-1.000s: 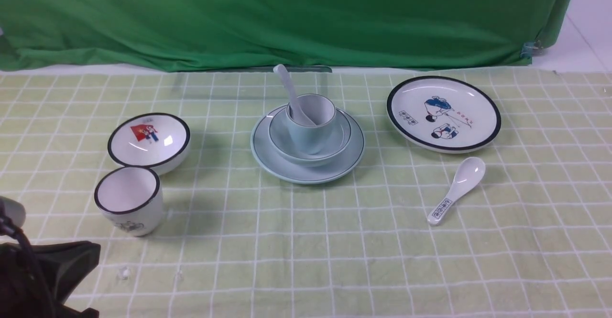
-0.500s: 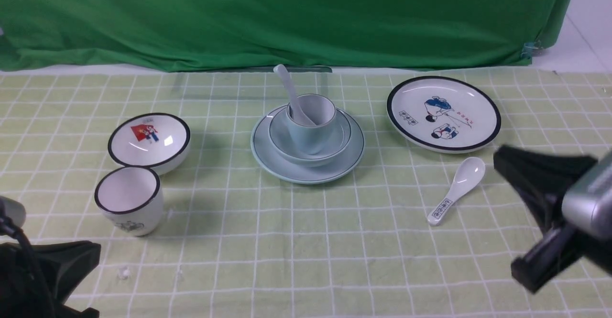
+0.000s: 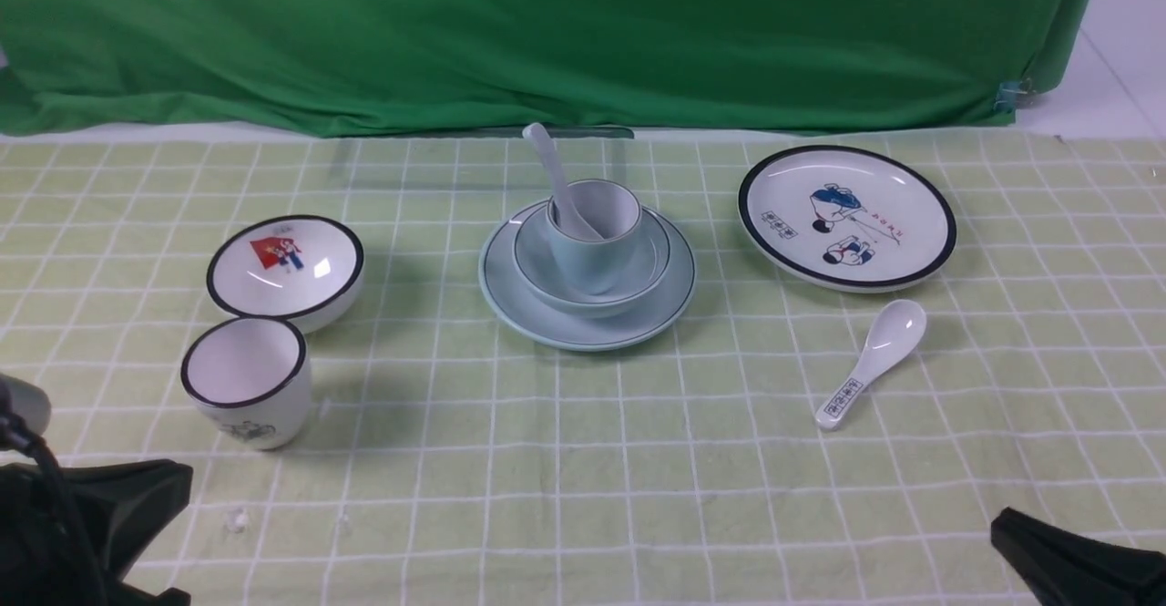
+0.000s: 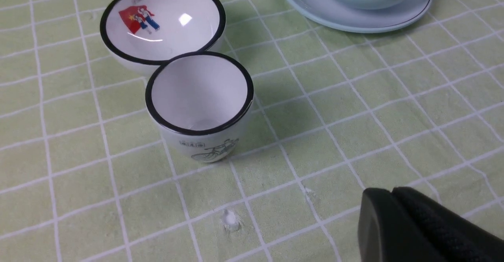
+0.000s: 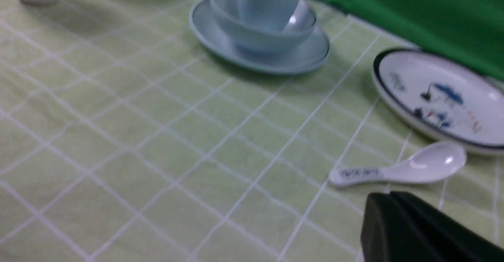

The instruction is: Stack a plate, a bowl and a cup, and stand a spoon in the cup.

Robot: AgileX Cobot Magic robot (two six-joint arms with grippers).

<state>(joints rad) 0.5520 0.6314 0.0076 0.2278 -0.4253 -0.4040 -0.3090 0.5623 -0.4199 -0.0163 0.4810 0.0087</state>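
Sitting at the bottom of the pile in the middle of the checked cloth (image 3: pixel 547 460) is the plate (image 3: pixel 499 282), put there because it is the widest. The bowl (image 3: pixel 658 260) is nested in it and the cup (image 3: pixel 583 260) is stood in the bowl. The spoon (image 3: pixel 547 159) is leaned on the cup's rim, scoop down, so it is propped up by the wall. The job looks done. The left gripper (image 3: pixel 178 483) is parked and the right gripper (image 3: pixel 1007 528) is still moving, both by the front corners, well apart from the pile, so nothing gets bumped. Their fingers (image 4: pixel 425 222) are pressed together and nothing is held. The printed spoon (image 3: pixel 870 364) is left alone, as it belongs to another set.
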